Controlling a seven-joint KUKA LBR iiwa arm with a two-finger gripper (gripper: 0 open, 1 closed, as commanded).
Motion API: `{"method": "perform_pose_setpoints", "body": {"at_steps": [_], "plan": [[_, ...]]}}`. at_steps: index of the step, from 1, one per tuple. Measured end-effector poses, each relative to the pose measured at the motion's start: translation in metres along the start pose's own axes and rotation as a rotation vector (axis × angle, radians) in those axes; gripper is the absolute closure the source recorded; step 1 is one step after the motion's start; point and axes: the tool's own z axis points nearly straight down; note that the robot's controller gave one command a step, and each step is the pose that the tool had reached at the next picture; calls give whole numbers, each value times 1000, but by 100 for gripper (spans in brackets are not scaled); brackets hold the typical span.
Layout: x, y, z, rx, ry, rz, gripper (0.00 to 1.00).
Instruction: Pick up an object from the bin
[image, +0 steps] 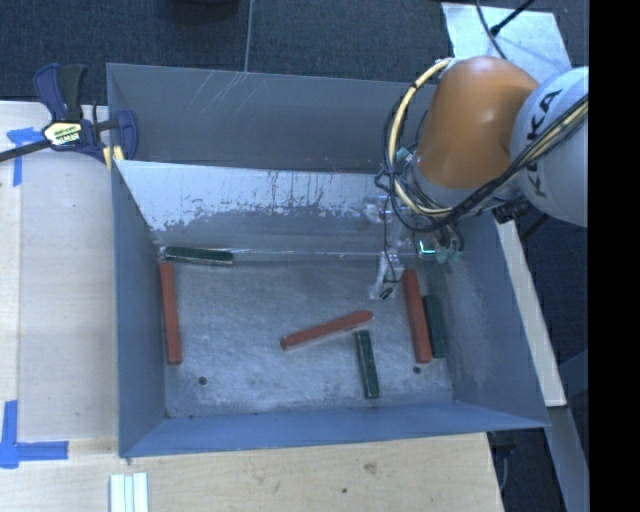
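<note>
Your gripper hangs low at the right of the bin, just left of the upper end of a red stick lying beside a dark green stick; you cannot tell whether its claw is apart or together.

Orange dome cover, yellow-black cables, pale lettered arm, metal pincer

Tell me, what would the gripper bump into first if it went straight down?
The gripper would probably hit bin floor, just left of the right red stick's top end; depth is unclear.
</note>
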Motion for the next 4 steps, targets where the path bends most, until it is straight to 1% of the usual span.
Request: {"method": "perform_pose_setpoints", "body": {"at_steps": [1,2,3,4], "plan": [[13,-10,115,0,1,11,0],[65,57,112,-1,-5,-147,0],[63,55,111,0,-8,-143,100],[59,74,-36,0,-16,-196,100]]}}
